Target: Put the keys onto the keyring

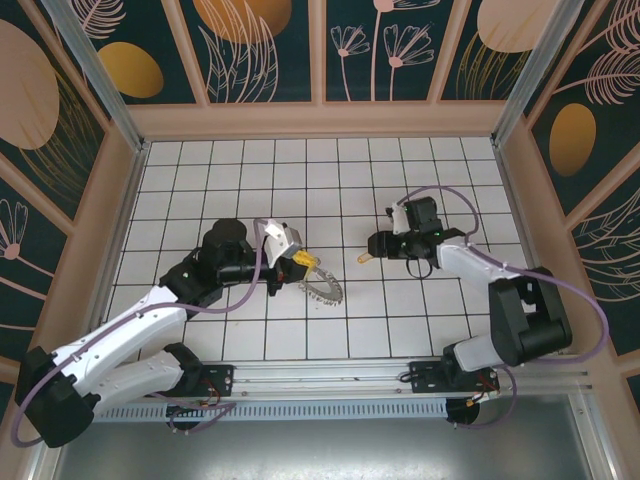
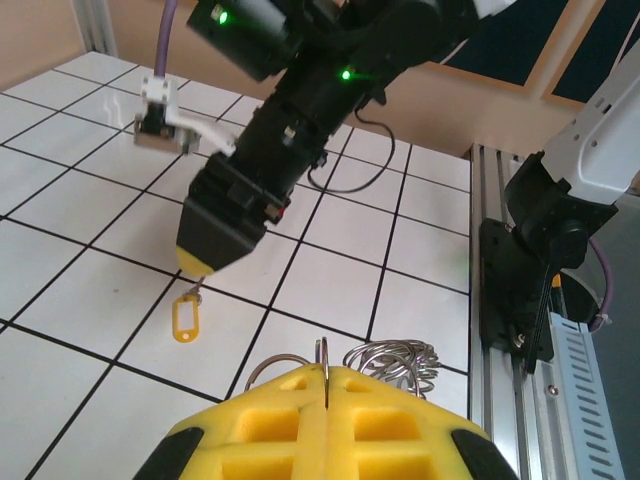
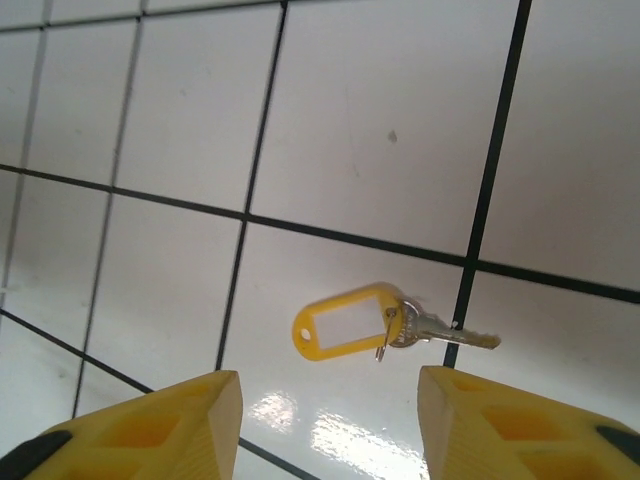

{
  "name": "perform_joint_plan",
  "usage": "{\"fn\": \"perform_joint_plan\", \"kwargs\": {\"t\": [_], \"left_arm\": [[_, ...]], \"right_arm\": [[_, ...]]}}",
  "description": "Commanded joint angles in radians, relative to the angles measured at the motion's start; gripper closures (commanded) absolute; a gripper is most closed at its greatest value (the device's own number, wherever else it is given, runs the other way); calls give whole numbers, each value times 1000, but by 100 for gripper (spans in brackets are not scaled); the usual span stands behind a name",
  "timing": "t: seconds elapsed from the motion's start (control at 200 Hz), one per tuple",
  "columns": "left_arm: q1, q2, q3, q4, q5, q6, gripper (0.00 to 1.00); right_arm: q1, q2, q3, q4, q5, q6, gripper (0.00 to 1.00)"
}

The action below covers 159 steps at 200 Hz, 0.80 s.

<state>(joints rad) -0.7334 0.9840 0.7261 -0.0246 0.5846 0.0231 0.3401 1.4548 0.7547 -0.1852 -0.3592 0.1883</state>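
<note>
The keys (image 3: 440, 332) are a small silver key joined to a yellow plastic tag (image 3: 345, 322), lying flat on a white tile. My right gripper (image 3: 330, 430) hovers just over them, open, with its yellow fingers (image 3: 150, 430) on either side and touching nothing. From above, the keys (image 1: 365, 258) sit at the tip of the right gripper (image 1: 375, 247). The keyring (image 1: 322, 286), a grey metal ring with a scalloped rim, is held up left of them. My left gripper (image 1: 303, 264) is shut on its edge. In the left wrist view, the keyring's thin rim (image 2: 328, 352) is pinched in the left gripper (image 2: 328, 385).
A bunch of wire loops (image 2: 395, 362) hangs just past the left fingers. The metal rail with the arm bases (image 1: 330, 378) runs along the near edge. Wooden walls (image 1: 320, 120) enclose the tiled floor, and the right arm's cable (image 1: 440, 200) loops above it.
</note>
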Motion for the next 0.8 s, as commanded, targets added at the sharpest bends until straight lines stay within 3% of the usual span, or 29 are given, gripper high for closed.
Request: {"fn": "perform_joint_plan", "kwargs": {"t": [0.0, 0.791], "left_arm": [[-4, -33, -2, 83, 0, -27, 100], [-4, -36, 6, 84, 3, -23, 100]], "right_arm": [[8, 37, 35, -1, 47, -14, 56], [33, 148, 37, 64, 55, -29, 76]]}}
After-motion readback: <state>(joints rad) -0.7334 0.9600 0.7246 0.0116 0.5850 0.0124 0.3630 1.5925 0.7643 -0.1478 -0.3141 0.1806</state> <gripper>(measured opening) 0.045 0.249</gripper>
